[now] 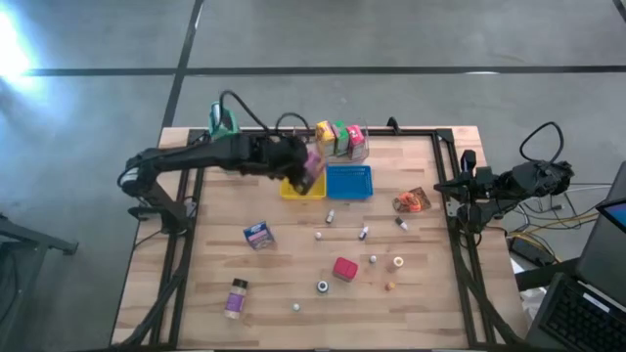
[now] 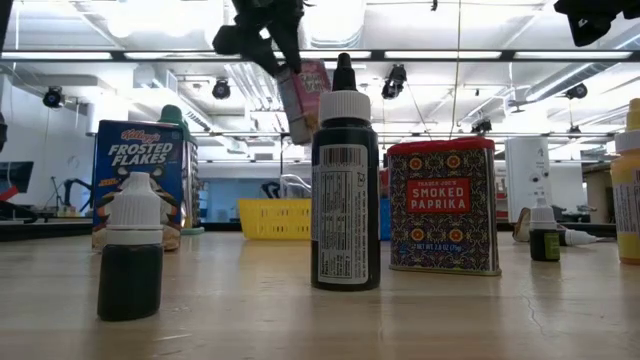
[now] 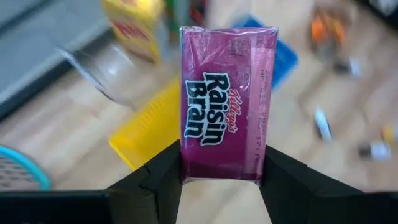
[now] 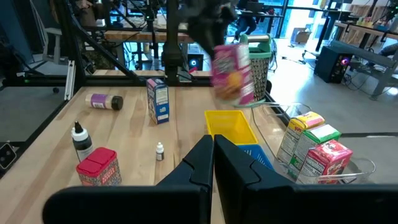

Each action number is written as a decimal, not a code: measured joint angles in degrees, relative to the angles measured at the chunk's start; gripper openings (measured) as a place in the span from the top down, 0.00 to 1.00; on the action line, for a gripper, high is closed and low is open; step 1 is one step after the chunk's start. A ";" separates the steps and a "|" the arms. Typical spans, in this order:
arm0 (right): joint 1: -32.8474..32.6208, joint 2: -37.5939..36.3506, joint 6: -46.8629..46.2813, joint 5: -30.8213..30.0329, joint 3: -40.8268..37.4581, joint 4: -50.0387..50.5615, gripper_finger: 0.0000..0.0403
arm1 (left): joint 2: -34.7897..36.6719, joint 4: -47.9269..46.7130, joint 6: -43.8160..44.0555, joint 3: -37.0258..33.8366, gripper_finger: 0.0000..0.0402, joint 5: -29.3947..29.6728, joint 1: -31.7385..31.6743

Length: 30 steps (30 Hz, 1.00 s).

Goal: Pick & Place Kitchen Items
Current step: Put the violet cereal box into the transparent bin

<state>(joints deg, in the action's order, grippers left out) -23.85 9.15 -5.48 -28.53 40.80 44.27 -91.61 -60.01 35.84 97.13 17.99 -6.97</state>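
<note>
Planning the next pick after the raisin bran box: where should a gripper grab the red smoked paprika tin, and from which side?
Grip the red smoked paprika tin across its two broad flat faces, coming straight down from above: it stands upright and apart from its neighbours, so parallel fingers should seat squarely.

Lab: concrete floor [image 1: 391,34], ceiling strip lights [image 2: 100,55]

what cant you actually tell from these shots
- High view: the small white pieces are too small to identify.
- Left wrist view: the Raisin Bran carton in the left gripper hides what lies under it; the background is blurred.
- Low view: the yellow tray contents are hidden by its wall.
</note>
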 joint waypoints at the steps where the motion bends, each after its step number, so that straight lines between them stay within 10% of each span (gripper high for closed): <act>1: 0.02 0.00 -0.02 0.00 0.02 0.00 0.98 | 0.00 0.00 0.85 0.74 0.54 0.32 -0.66; 23: 0.02 0.00 -0.01 0.01 0.01 0.01 0.98 | -7.72 6.31 22.06 6.61 0.55 -2.66 -12.78; 30: 0.01 0.00 0.04 0.01 0.00 0.01 0.98 | -11.17 -7.66 22.41 17.09 0.55 -1.17 -13.17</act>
<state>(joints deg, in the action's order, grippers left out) -23.84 9.15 -5.43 -28.52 40.80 44.28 -102.79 -67.67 58.25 114.22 16.82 -20.14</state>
